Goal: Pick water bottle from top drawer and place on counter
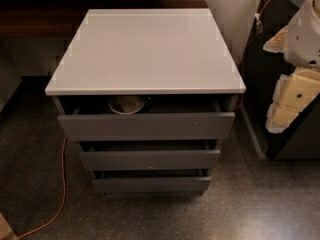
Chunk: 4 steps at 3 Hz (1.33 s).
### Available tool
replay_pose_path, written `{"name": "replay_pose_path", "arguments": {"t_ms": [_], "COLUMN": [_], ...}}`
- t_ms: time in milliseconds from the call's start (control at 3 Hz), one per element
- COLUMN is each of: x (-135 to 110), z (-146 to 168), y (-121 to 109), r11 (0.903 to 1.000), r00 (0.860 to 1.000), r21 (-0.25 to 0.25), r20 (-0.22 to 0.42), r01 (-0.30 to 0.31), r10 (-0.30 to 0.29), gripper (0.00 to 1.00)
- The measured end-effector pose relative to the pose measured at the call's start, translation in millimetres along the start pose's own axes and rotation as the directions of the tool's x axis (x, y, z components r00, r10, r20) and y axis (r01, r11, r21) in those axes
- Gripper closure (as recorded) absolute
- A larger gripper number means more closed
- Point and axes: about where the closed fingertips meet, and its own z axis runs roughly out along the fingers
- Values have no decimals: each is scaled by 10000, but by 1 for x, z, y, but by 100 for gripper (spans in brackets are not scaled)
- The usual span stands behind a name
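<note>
Counter (145, 54): glossy white square top of the grey cabinet, seen from above and in front; far edge meets a dark band by the wall.
Top drawer (146, 125): pulled out only a little way, leaving a narrow dark slot under the counter's front edge; most of the inside hidden by the overhang.
Bowl (126, 104): round and pale, left of centre in that slot, front rim cut by the drawer front.
Water bottle: cannot be made out; only a dim dark patch just right of the bowl, too shadowed to name.
Lower drawers (149, 159): two narrower grey fronts beneath, each slightly ajar, insides black.
Gripper (292, 96): far right, well apart from the drawer, beside the cabinet's right side; cream blocks below a rounded white arm housing (310, 34), partly cut off by the frame edge. Fully open, and nothing is held.
Orange cable (62, 184): trailing across the speckled floor at left, upper end lost behind the cabinet.
</note>
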Motion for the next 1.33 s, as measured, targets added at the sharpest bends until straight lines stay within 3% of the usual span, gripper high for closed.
{"name": "replay_pose_path", "arguments": {"t_ms": [333,667,1000,1333], "x": [0,-7,-21,-31], "z": [0,13,37,67], "y": [0,3,13,23], "r11": [10000,9993,9925,9758], "r00": [10000,9990,9892,9696], "r21": [0,40,162,213], "r20": [0,283,809,1102], "r01": [0,358,1214,2174], "r10": [0,-359,-1223,-2184], "gripper": [0,0,0,0]}}
